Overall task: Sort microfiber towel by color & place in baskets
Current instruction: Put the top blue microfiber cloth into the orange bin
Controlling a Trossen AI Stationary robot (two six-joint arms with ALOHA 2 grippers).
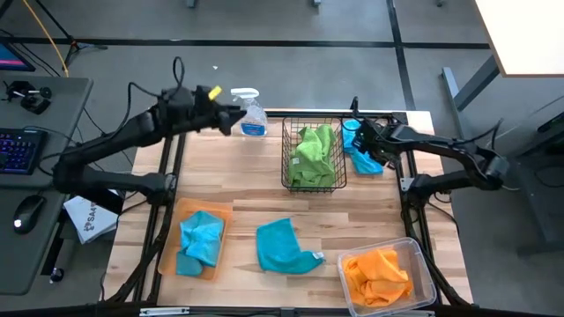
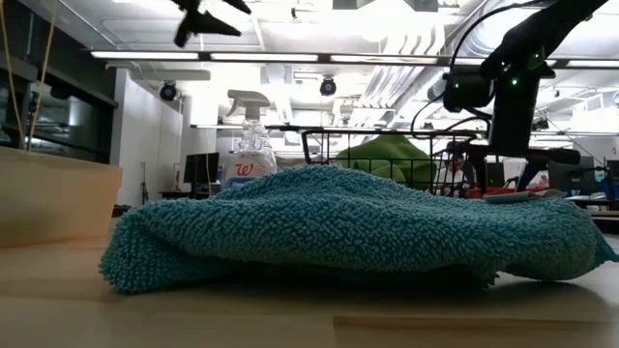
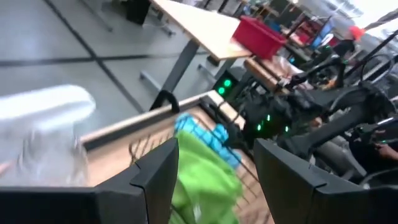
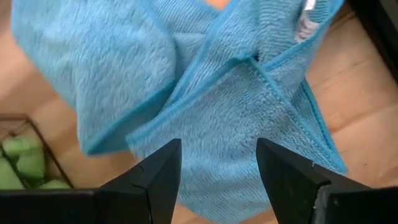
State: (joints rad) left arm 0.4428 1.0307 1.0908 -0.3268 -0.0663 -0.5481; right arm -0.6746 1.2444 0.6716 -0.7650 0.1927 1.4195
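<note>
The right claw [image 4: 217,171] hangs with fingers apart over a turquoise towel [image 4: 186,93] beside the wire basket [image 1: 313,157]; the left claw [image 3: 214,180], also apart, seems raised near the spray bottle [image 1: 251,113].

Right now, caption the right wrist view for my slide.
Right gripper, jaws open, poised directly over a turquoise microfiber towel on the wooden table, beside the wire basket of green towels.

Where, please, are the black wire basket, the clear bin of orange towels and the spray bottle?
black wire basket [image 1: 287,151]: high view, on its left wire wall.
clear bin [image 1: 425,264]: high view, on its right rim.
spray bottle [image 1: 253,121]: high view, on its body with the blue label.
</note>
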